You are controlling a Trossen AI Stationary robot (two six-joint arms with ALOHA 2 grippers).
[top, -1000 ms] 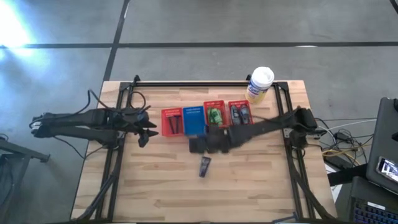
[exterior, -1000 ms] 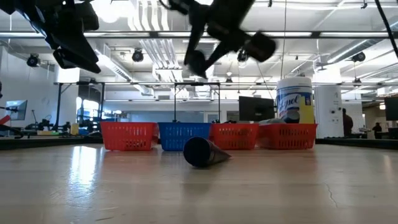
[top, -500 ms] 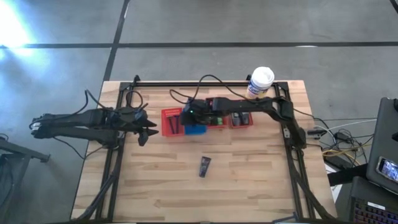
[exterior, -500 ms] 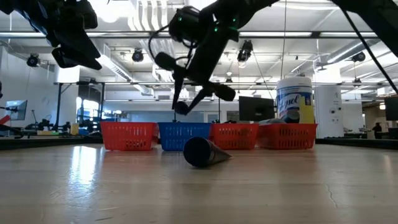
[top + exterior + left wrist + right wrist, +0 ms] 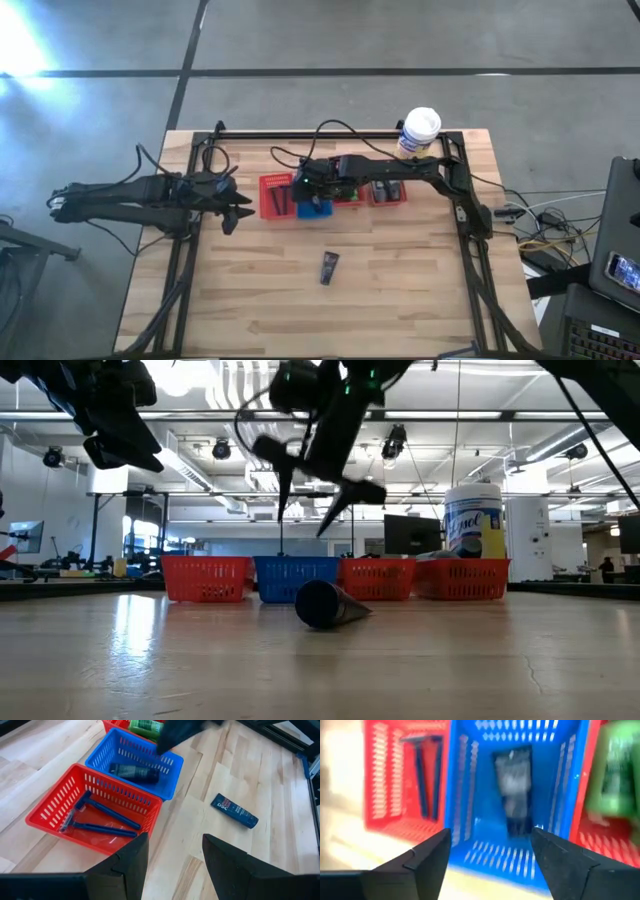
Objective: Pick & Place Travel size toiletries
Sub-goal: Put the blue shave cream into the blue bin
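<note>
My right gripper (image 5: 306,186) hangs open above the blue basket (image 5: 318,209), its fingers apart and holding nothing (image 5: 490,855). A dark flat tube (image 5: 513,795) lies on that basket's floor. A second dark tube (image 5: 329,267) lies flat on the bare wood nearer the front. Two blue razors (image 5: 97,817) lie in the leftmost red basket (image 5: 275,196). Green bottles (image 5: 615,775) sit in the red basket to the right of the blue one. My left gripper (image 5: 238,208) hovers open, left of the baskets and off the table.
A row of several small mesh baskets stands across the table's far middle, the rightmost red one (image 5: 386,190) holding grey bottles. A tall yellow canister with a white lid (image 5: 418,135) stands at the far right. Bare wood (image 5: 250,290) lies in front of the baskets.
My right gripper has swung from the table's middle toward the far edge and left, to above the blue basket. There it has opened and come down a little. A dark tube now lies in the blue basket.
</note>
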